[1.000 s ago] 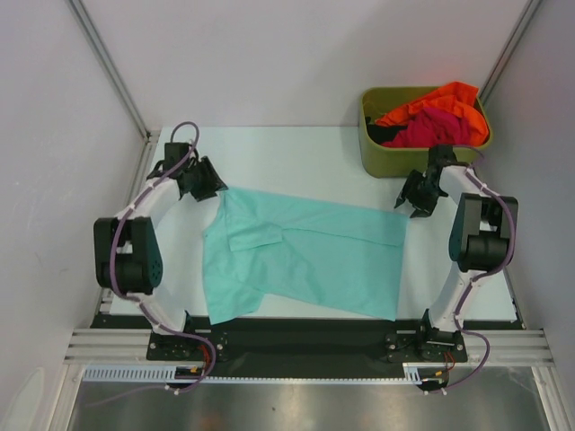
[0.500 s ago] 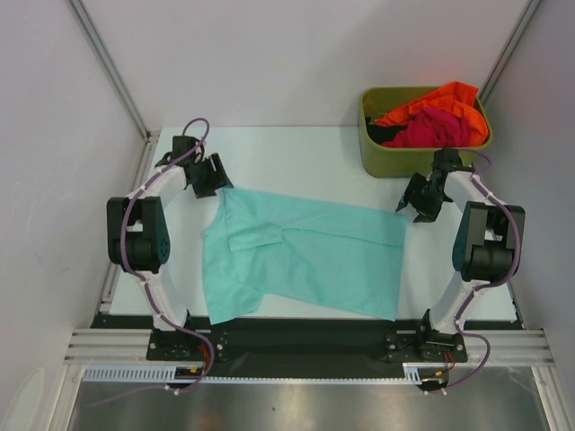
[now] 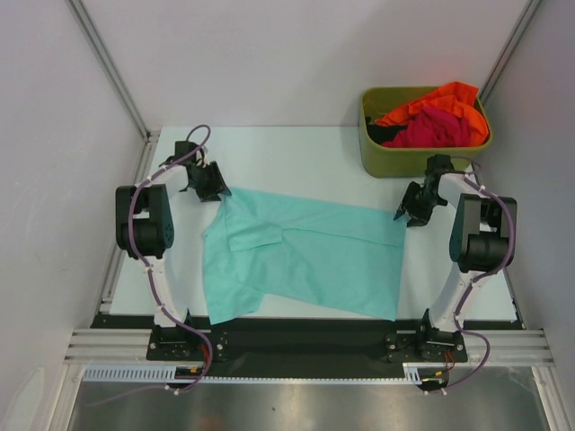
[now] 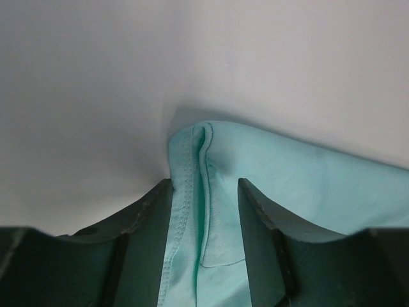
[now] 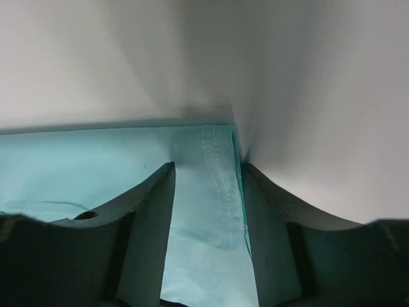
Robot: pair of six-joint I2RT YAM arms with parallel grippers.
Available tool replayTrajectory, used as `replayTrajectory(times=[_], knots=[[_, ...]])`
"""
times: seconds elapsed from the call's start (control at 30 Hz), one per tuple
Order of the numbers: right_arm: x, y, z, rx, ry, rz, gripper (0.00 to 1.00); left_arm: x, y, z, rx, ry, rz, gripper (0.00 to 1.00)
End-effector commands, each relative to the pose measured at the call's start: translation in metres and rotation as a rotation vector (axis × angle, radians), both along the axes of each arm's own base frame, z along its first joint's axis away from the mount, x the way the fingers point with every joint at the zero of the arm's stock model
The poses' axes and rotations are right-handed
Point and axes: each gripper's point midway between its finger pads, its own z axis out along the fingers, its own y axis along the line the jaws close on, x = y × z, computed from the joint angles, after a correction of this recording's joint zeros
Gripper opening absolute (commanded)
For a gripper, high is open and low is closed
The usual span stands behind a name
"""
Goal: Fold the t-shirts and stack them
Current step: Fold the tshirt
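Note:
A teal t-shirt (image 3: 305,256) lies spread flat on the white table, partly folded. My left gripper (image 3: 216,191) is down at its far left corner. In the left wrist view that hemmed corner (image 4: 198,192) lies between the two fingers of the left gripper (image 4: 204,185), whose jaws stand apart. My right gripper (image 3: 406,214) is at the far right corner. In the right wrist view the stitched corner (image 5: 214,192) lies between the open jaws of the right gripper (image 5: 206,169). An orange t-shirt (image 3: 440,97) and a magenta-red t-shirt (image 3: 431,127) are bunched in the bin.
The olive-green bin (image 3: 382,162) stands at the back right corner, just behind my right gripper. White walls close the table on the left, back and right. Bare table (image 3: 296,157) shows behind the teal shirt.
Both grippers have moved in onto the teal shirt's far corners, the left one mainly down, the right one only slightly. The shirt has not shifted.

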Motion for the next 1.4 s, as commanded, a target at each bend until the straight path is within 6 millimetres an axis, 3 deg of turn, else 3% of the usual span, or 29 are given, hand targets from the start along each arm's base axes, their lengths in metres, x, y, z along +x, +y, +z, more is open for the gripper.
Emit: replayTrajectory(times=[0.0, 0.23, 0.4, 0.57, 0.63, 0.67, 0.7, 0.73, 0.83, 0.87, 0.9, 0.93, 0.97, 1.0, 1.03, 1.07, 1.13, 1.17, 1.2, 1.23, 1.3, 1.37], knots=[[0.009, 0.009, -0.005, -0.009, -0.024, 0.039, 0.50, 0.015, 0.003, -0.001, -0.024, -0.030, 0.002, 0.49], [0.037, 0.004, -0.016, -0.040, -0.060, 0.030, 0.33, 0.033, 0.016, -0.010, -0.066, -0.031, 0.055, 0.22], [0.063, -0.008, -0.012, -0.093, -0.097, 0.020, 0.30, 0.057, 0.021, -0.007, -0.087, -0.064, 0.095, 0.07], [0.083, -0.015, -0.009, -0.122, -0.108, 0.028, 0.32, 0.078, 0.022, -0.006, -0.107, -0.098, 0.135, 0.06], [0.086, -0.016, -0.011, -0.133, -0.093, 0.036, 0.41, 0.081, 0.029, -0.006, -0.080, -0.094, 0.168, 0.08], [0.095, -0.019, -0.003, -0.150, -0.105, 0.027, 0.45, 0.080, 0.031, 0.000, -0.062, -0.087, 0.182, 0.13], [0.086, -0.021, -0.003, -0.158, -0.054, 0.008, 0.50, 0.079, 0.036, 0.005, -0.039, -0.083, 0.195, 0.26], [0.084, -0.026, -0.002, -0.185, -0.031, -0.011, 0.55, 0.076, 0.047, 0.010, 0.023, -0.080, 0.229, 0.32], [0.071, -0.033, 0.024, -0.231, -0.016, -0.057, 0.66, 0.052, 0.062, 0.046, 0.132, -0.080, 0.249, 0.60], [0.067, -0.035, 0.033, -0.241, -0.022, -0.073, 0.70, 0.036, 0.071, 0.047, 0.192, -0.064, 0.262, 0.67], [0.056, -0.034, 0.033, -0.245, -0.006, -0.084, 0.73, 0.027, 0.074, 0.079, 0.209, -0.121, 0.271, 0.77], [0.051, -0.034, 0.039, -0.248, -0.008, -0.107, 0.77, 0.015, 0.077, 0.090, 0.231, -0.129, 0.282, 0.78], [0.047, -0.034, 0.059, -0.254, -0.050, -0.121, 0.80, -0.009, 0.082, 0.083, 0.269, -0.080, 0.307, 0.79], [0.036, -0.032, 0.059, -0.255, -0.036, -0.122, 0.82, -0.025, 0.081, 0.113, 0.275, -0.132, 0.331, 0.78], [0.032, -0.027, 0.068, -0.257, -0.055, -0.113, 0.83, -0.040, 0.082, 0.117, 0.280, -0.127, 0.354, 0.77], [0.027, -0.022, 0.084, -0.254, -0.092, -0.106, 0.83, -0.070, 0.079, 0.095, 0.274, -0.052, 0.378, 0.76], [0.016, 0.000, 0.094, -0.226, -0.113, -0.053, 0.84, -0.104, 0.071, 0.110, 0.224, -0.084, 0.418, 0.72], [0.011, 0.015, 0.100, -0.203, -0.124, -0.021, 0.84, -0.136, 0.067, 0.084, 0.202, -0.003, 0.459, 0.70], [0.006, 0.027, 0.117, -0.181, -0.174, 0.009, 0.84, -0.153, 0.066, 0.078, 0.201, 0.028, 0.493, 0.67], [-0.008, 0.053, 0.113, -0.128, -0.161, 0.076, 0.84, -0.181, 0.066, 0.069, 0.197, 0.061, 0.532, 0.65], [-0.024, 0.077, 0.129, -0.093, -0.219, 0.136, 0.84, -0.213, 0.060, 0.054, 0.151, 0.149, 0.629, 0.62], [-0.051, 0.108, 0.120, -0.046, -0.206, 0.231, 0.84, -0.244, 0.052, 0.038, 0.095, 0.216, 0.722, 0.59]])
